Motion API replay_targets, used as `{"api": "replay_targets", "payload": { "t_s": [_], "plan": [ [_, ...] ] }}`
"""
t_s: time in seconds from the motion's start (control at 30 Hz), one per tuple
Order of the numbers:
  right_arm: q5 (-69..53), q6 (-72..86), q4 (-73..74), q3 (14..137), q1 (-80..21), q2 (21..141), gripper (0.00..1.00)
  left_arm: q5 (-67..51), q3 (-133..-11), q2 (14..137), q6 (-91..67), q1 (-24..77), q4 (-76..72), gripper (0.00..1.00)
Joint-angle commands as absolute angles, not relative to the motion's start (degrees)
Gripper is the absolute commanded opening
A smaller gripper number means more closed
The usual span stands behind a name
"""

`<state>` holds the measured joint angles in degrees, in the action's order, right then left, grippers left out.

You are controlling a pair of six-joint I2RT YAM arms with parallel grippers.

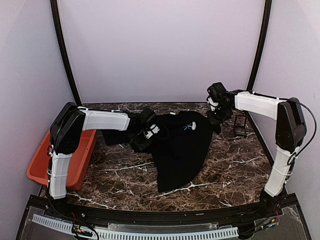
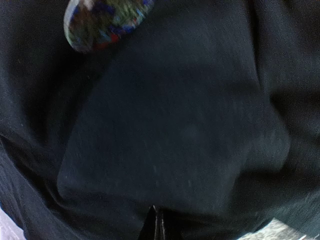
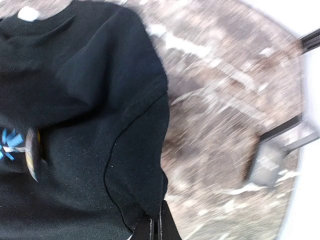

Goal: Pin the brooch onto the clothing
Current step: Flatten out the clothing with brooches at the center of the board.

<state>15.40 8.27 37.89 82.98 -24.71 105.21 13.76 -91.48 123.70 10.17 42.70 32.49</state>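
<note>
My left claw [image 2: 155, 220] is closed, pinching a fold of the T-shirt [image 2: 175, 125]; my right claw [image 3: 157, 222] is clamped on its edge. The brooch [image 3: 32, 152] sits beside the blue print [image 3: 9, 142].

Black clothing [image 1: 180, 150] bunched on the marble desk [image 1: 230, 170], brooch [image 2: 105, 22] on its chest.

The clothing is a plain black short-sleeved T-shirt, rumpled and folded. In the top view it spreads from the desk's centre toward 6 o'clock, with its upper part drawn out toward 9 and 3 o'clock. A small blue starburst print [image 3: 10, 142] marks the chest, toward 12 o'clock on the garment. The brooch is an oval piece mottled blue, red, green and yellow. In the left wrist view it sits against the cloth at 11 o'clock. In the right wrist view it shows edge-on at 9 o'clock, just beside the print. Whether its pin is through the fabric cannot be told.
</note>
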Motion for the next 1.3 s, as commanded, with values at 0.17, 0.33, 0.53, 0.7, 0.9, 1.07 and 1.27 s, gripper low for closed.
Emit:
{"api": "replay_targets", "payload": {
  "t_s": [0.17,0.33,0.53,0.7,0.9,1.07,1.27],
  "plan": [
    [39.7,-1.1,43.7,91.3,-22.8,119.8,0.0,17.3,-91.9,123.1,11.2,41.3,36.6,0.01],
    [45.7,-0.3,43.7,93.7,-19.1,122.2,0.0,16.7,-91.2,120.5,11.1,39.1,36.7,0.01],
    [44.5,-2.4,43.0,99.1,-16.3,123.2,0.01,15.2,-90.5,118.0,10.7,36.9,35.7,0.01],
    [39.0,1.2,49.2,102.7,-16.8,125.3,0.46,14.1,-90.3,117.9,10.1,36.4,35.1,0.02],
    [30.7,4.3,50.2,95.1,-23.5,113.0,0.61,12.4,-90.1,115.7,10.0,36.4,33.5,0.45],
    [19.5,-1.3,45.0,85.0,-35.8,101.8,0.62,13.3,-92.7,116.6,9.0,35.2,33.2,0.57],
    [14.1,-0.1,40.7,79.4,-47.7,100.1,0.62,13.2,-96.1,119.9,6.4,32.3,32.6,0.58]
  ]
}}
